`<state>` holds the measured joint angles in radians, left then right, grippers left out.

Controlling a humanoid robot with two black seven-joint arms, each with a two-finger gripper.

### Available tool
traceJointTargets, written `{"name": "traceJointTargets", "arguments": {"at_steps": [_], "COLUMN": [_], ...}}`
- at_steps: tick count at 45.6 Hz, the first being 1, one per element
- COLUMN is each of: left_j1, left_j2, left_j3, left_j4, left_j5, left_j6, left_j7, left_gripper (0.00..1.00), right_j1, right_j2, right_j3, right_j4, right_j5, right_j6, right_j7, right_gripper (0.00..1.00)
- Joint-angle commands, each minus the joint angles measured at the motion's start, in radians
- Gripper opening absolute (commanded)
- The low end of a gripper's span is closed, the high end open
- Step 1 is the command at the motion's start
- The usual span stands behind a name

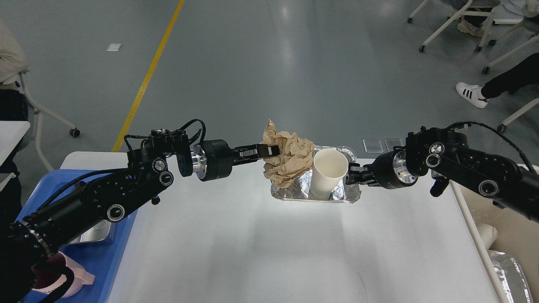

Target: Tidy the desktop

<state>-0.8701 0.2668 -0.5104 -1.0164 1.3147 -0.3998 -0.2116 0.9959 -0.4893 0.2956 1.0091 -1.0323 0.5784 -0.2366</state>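
My right gripper holds a crinkled foil tray [342, 197] up above the white desktop's far middle, with a white paper cup [327, 174] standing in its right half. My left gripper [271, 150] is shut on a crumpled brown paper wad [291, 159] and holds it over the tray's left half, beside the cup. My right gripper [350, 174] sits at the tray's right rim with its fingers closed on the foil edge.
A blue tray [111, 256] lies at the desktop's left edge, mostly hidden by my left arm; a steel box [99, 232] and a pink mug [80, 275] show in it. A cream bin [505, 235] with foil [509, 271] stands to the right.
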Motion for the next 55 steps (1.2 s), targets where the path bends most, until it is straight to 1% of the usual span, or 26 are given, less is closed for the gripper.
{"name": "traceJointTargets", "arguments": {"at_steps": [1, 2, 3, 21, 29, 33, 38, 42, 47, 49, 55], "left_j1": [0.0, 0.0, 0.0, -0.003, -0.013, -0.015, -0.007, 0.022, 0.137, 0.189, 0.328], "left_j2": [-0.027, -0.032, -0.038, -0.031, 0.002, 0.032, 0.101, 0.156, 0.193, 0.204, 0.212], "left_j3": [-0.002, -0.002, -0.004, -0.016, -0.046, -0.1, -0.164, -0.255, -0.393, -0.477, -0.657], "left_j4": [0.016, 0.016, 0.016, 0.004, -0.014, -0.04, -0.099, -0.152, -0.165, -0.165, -0.159], "left_j5": [-0.018, -0.025, -0.028, -0.038, -0.064, -0.144, -0.245, -0.36, -0.529, -0.606, -0.759], "left_j6": [0.004, 0.004, 0.002, -0.004, -0.004, -0.001, -0.004, -0.005, 0.001, 0.001, 0.006], "left_j7": [0.003, 0.003, 0.003, 0.003, 0.003, 0.003, 0.001, 0.001, 0.001, 0.001, 0.001], "left_gripper": [0.86, 0.94, 0.97, 0.97, 0.97, 0.97, 0.97, 0.97, 0.97, 0.97, 0.97], "right_j1": [0.0, 0.0, 0.0, -0.005, -0.005, -0.008, -0.011, -0.02, -0.045, -0.059, -0.094], "right_j2": [0.003, 0.003, 0.003, -0.002, -0.002, -0.003, -0.003, -0.018, -0.035, -0.046, -0.095], "right_j3": [0.002, 0.002, 0.002, 0.01, 0.025, 0.066, 0.097, 0.103, 0.132, 0.157, 0.227], "right_j4": [-0.003, -0.003, -0.003, -0.004, -0.006, -0.007, -0.007, -0.006, -0.003, -0.003, -0.006], "right_j5": [0.0, 0.0, 0.0, 0.0, 0.001, 0.005, 0.017, 0.02, 0.023, 0.023, 0.041], "right_j6": [0.0, 0.0, 0.0, 0.0, -0.002, -0.002, 0.0, 0.0, 0.0, 0.0, 0.0], "right_j7": [0.0, 0.0, 0.0, 0.0, 0.002, 0.003, 0.003, 0.003, 0.003, 0.003, 0.008], "right_gripper": [0.0, 0.0, 0.0, 0.0, 0.0, 0.0, 0.0, 0.0, 0.0, 0.0, 0.0]}}
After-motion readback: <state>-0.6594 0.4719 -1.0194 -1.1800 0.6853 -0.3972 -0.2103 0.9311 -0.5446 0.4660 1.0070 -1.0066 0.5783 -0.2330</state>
